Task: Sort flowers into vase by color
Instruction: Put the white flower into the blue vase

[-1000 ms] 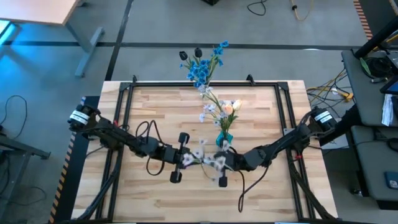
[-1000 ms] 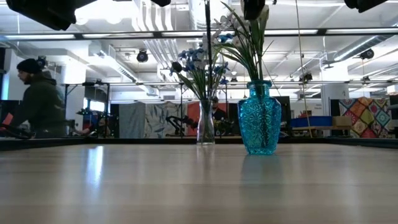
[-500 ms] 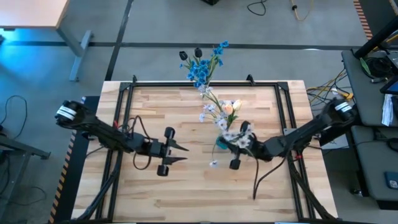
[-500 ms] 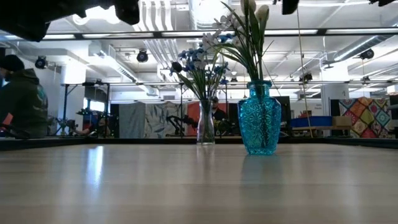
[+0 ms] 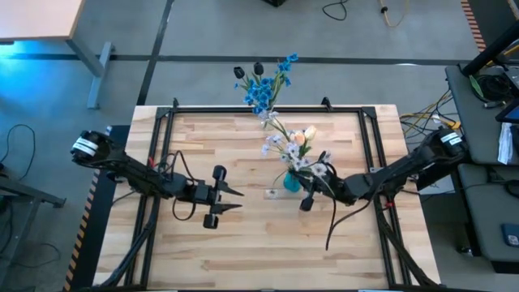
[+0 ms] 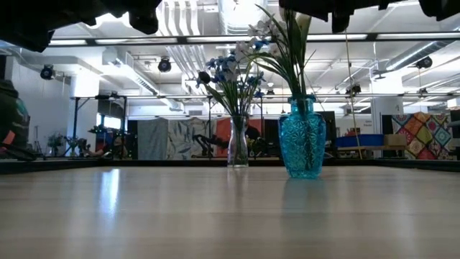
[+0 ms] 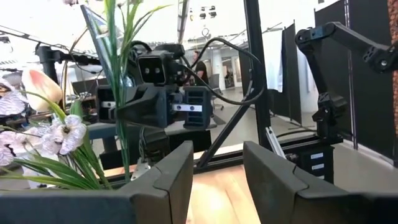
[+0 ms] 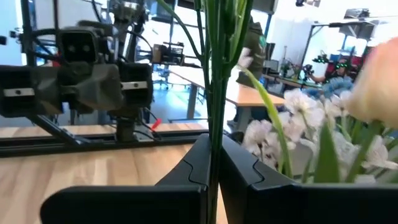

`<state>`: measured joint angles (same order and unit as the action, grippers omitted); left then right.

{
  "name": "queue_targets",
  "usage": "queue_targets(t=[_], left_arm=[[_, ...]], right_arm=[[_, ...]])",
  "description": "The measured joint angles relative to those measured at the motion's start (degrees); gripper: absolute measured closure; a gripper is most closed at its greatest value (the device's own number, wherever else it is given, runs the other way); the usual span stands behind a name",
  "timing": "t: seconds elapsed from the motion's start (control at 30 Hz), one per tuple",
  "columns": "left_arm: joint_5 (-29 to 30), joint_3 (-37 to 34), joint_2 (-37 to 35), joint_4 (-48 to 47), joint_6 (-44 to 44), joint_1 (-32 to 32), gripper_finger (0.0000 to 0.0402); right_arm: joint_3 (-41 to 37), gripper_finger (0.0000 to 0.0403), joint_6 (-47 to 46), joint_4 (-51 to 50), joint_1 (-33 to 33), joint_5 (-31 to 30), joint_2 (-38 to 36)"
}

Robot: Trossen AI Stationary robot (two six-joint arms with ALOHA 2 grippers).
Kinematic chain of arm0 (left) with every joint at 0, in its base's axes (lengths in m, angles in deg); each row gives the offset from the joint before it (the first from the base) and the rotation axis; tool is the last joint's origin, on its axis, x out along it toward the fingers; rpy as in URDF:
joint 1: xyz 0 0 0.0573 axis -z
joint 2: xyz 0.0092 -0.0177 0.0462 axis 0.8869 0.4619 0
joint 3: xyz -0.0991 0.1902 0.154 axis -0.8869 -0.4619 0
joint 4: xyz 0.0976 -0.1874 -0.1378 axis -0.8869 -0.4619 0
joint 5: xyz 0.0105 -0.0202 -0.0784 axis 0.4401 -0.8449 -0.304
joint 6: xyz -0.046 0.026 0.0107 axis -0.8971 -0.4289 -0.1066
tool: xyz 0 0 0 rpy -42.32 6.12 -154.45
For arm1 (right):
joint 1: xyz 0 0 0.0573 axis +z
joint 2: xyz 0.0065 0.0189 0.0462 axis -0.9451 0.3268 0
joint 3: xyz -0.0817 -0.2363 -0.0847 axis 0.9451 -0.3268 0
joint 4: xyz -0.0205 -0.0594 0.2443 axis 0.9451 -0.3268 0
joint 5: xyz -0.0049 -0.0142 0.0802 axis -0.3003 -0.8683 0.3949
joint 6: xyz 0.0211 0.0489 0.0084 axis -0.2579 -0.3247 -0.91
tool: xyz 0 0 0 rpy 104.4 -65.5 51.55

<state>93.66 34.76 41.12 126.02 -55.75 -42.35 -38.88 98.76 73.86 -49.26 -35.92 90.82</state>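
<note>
A blue glass vase [image 5: 289, 182] [image 6: 302, 140] stands mid-table and holds cream-yellow and white-pink flowers [image 5: 296, 142]. A clear vase [image 6: 237, 147] at the far edge holds blue and black-bud flowers [image 5: 261, 89]. My right gripper [image 5: 312, 182] [image 8: 211, 155] is just right of the blue vase, shut on a white-pink flower [image 5: 315, 168]. My left gripper [image 5: 235, 199] [image 7: 217, 168] is open and empty, left of the blue vase and pointing toward it. My right gripper pinches the flower's thin green stem [image 8: 211, 134] between its two fingers, below the leaves. The fingers come level from the table's right and lie across the stem. The stem stands about upright, its heads above the blue vase. Whether its lower end is in the vase, I cannot tell.
A black frame [image 5: 268, 108] runs around the wooden tabletop. There is bare wood toward the near edge [image 5: 259, 251] and at the left [image 5: 186, 146]. Cables hang from both arms. A person shows at the room's far left [image 6: 8, 115].
The two grippers were close together near mid-table with the white-pink flower between them. My left gripper has drawn back toward the table's left edge without it. My right gripper has carried the flower toward the far right, up beside the blue vase.
</note>
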Motion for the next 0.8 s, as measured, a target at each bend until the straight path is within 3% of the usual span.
queue_targets(t=[0.37,0.8], left_arm=[[0.0,0.0,0.0,0.0,0.0,0.0,0.0275],[0.0,0.0,0.0,-0.1,0.0,0.0,0.0275]], right_arm=[[1.1,0.0390,1.7,-0.1,0.5,0.3,-0.7],[0.9,0.0390,2.4,-2.1,0.4,-4.9,-0.6]])
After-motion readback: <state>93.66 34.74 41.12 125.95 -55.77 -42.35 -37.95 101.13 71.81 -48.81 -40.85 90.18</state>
